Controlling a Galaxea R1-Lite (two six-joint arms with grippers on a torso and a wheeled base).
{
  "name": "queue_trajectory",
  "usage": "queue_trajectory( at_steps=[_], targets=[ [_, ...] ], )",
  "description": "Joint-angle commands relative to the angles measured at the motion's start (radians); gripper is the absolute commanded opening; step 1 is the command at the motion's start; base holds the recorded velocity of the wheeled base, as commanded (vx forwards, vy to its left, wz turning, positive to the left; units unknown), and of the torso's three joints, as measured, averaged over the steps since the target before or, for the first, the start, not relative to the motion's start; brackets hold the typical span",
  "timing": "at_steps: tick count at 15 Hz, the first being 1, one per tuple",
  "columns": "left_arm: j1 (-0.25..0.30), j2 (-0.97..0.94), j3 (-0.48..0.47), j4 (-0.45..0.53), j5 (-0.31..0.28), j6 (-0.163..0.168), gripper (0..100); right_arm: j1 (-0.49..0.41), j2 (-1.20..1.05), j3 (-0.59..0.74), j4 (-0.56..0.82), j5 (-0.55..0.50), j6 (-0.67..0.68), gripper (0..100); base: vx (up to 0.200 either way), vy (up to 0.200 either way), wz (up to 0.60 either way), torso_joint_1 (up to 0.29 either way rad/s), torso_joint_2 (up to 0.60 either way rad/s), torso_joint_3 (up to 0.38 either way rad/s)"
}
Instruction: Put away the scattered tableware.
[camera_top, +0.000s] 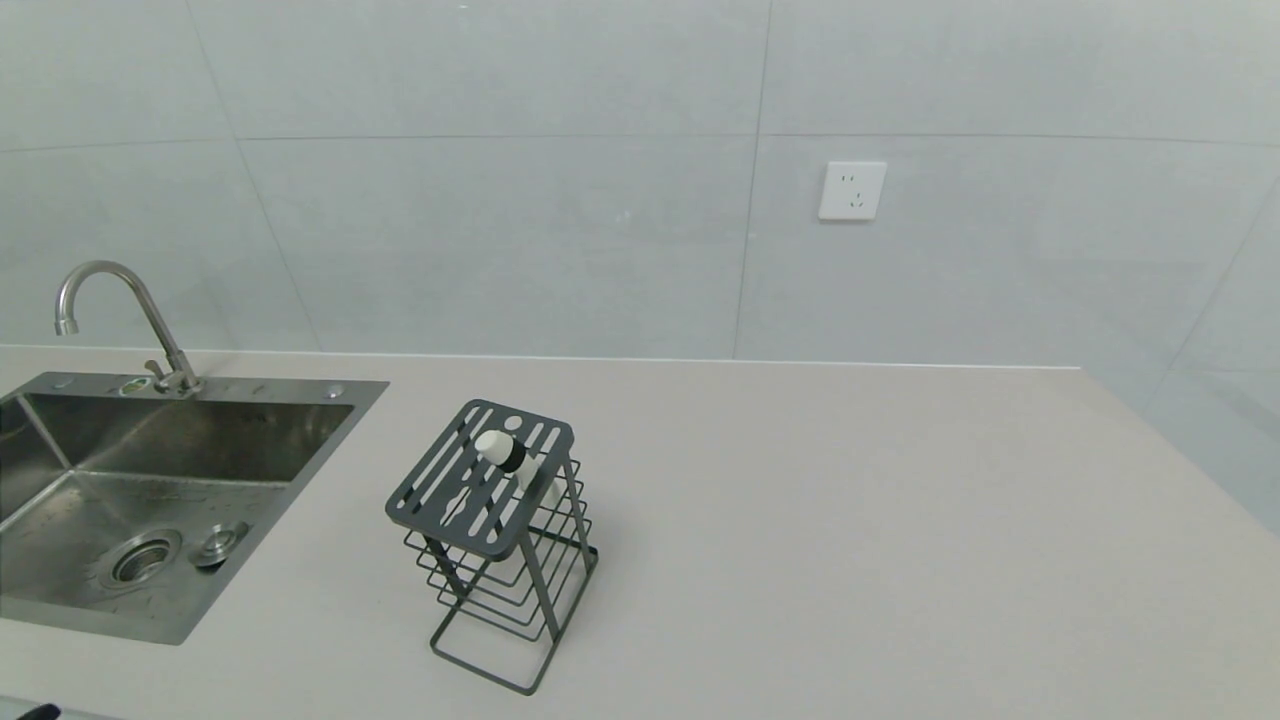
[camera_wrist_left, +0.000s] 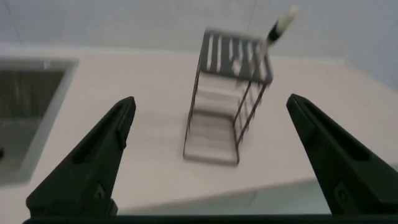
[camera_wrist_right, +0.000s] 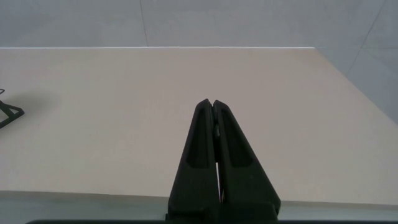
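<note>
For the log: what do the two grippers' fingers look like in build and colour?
The left gripper and the right gripper each have two matte black fingers. These are long, flat-sided wedges tapering to narrow tips. The left pair seems to carry a small moulded mark near the base.

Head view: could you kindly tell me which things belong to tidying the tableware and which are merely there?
Job: white-handled utensil; dark wire rack holding it in its slotted top.
Just there: sink, tap, wall socket, countertop.
</note>
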Motion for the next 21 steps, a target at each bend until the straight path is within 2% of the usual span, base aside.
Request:
queue_trajectory(
  at_steps=[1,3,5,7,10,12,15,18,19,20,21],
  targets=[
    [0.006,-0.067,0.007,0.059,0.012,-0.003,100,0.0,0.001,0.0,0.0,0.0,0.0,0,0.0,0.0,0.0,0.0,0.0,0.0],
    [0.008,-0.066,0.004,0.075,0.071,-0.034,100,0.0,0.001,0.0,0.0,0.0,0.0,0,0.0,0.0,0.0,0.0,0.0,0.0],
    [0.009,-0.067,0.002,0.076,0.11,-0.037,100,0.0,0.001,0.0,0.0,-0.003,-0.001,0,0.0,0.0,0.0,0.0,0.0,0.0],
    [0.009,-0.067,0.004,0.073,0.108,-0.031,100,0.0,0.001,0.0,0.0,-0.01,-0.001,0,0.0,0.0,0.0,0.0,0.0,0.0],
    [0.009,-0.066,0.007,0.067,0.053,0.005,100,0.0,0.001,0.0,0.0,-0.014,-0.003,0,0.0,0.0,0.0,0.0,0.0,0.0],
    [0.011,-0.066,0.007,0.068,0.077,0.012,100,0.0,0.001,0.0,0.0,-0.014,-0.003,0,0.0,0.0,0.0,0.0,0.0,0.0],
    [0.109,-0.046,0.002,0.079,0.077,0.035,100,0.0,0.001,0.0,0.0,-0.014,-0.003,0,0.0,0.0,0.0,0.0,0.0,0.0],
    [0.116,-0.055,0.007,0.068,0.087,0.038,100,0.0,0.001,0.0,0.0,-0.014,-0.003,0,0.0,0.0,0.0,0.0,0.0,0.0],
    [0.126,-0.055,0.007,0.068,0.088,0.051,100,0.0,0.001,0.0,0.0,-0.014,-0.003,0,0.0,0.0,0.0,0.0,0.0,0.0],
    [0.158,-0.055,0.005,0.068,0.11,0.106,100,0.0,0.001,0.0,0.0,-0.014,-0.003,0,0.0,0.0,0.0,0.0,0.0,0.0],
    [0.178,-0.055,0.004,0.073,0.122,0.135,100,0.0,0.001,0.0,0.0,-0.014,-0.003,0,0.0,0.0,0.0,0.0,0.0,0.0]
  ],
)
